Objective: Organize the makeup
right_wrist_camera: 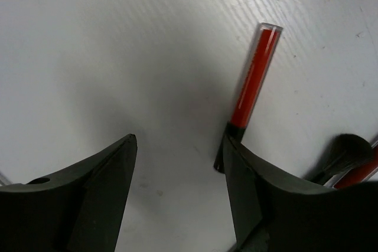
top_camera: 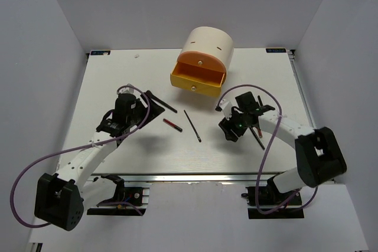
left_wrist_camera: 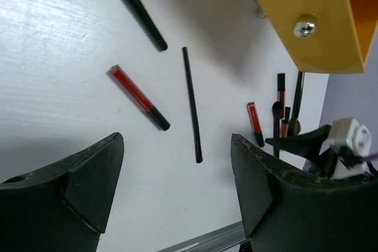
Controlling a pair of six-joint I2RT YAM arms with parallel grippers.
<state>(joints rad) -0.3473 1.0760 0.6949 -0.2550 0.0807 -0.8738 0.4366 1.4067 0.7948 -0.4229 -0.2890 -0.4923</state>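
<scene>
— What is the left arm doing?
— Its left fingers are hanging apart, holding nothing, over the left half of the white tabletop. Ahead of them a short red-and-black stick is lying flat, with a slim black stick beside it. A thin black brush is lying nearer the far edge.
— And the middle?
— The big cream cylindrical case is standing at the far edge, and its orange-yellow drawer is hanging open toward the sticks.
— Which step is running?
— I am judging it a reach. The right fingers are spreading over a red stick with a black end toward the right edge. That end is lying just beside one finger, unclamped.
— What is the next move asking for?
— Centring on that stick, then closing. A dark brush head and more sticks are crowding beside it, so the fingers are risking nudging a neighbour.
</scene>
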